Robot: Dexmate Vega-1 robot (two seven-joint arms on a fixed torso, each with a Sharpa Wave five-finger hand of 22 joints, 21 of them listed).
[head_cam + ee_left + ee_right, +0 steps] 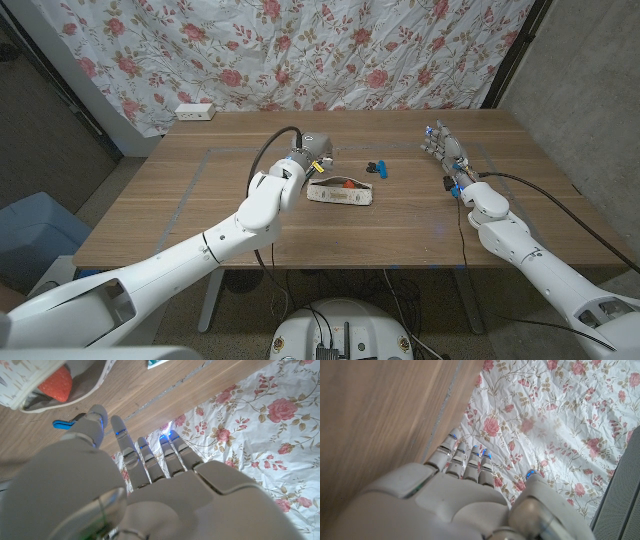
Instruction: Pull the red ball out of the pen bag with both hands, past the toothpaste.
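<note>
Readable text: none in any view.
Pen bag [341, 193]: its pale fabric carries a faint printed pattern, too small and blurred to make out as letters, in the head view as in the left wrist view.
Toothpaste [159, 363]: only a teal and white corner shows in the left wrist view; no lettering can be read on it.
White box [194, 111] at the table's far edge: no marking legible.
Curtain [330, 50]: rose print only, no words.
</note>
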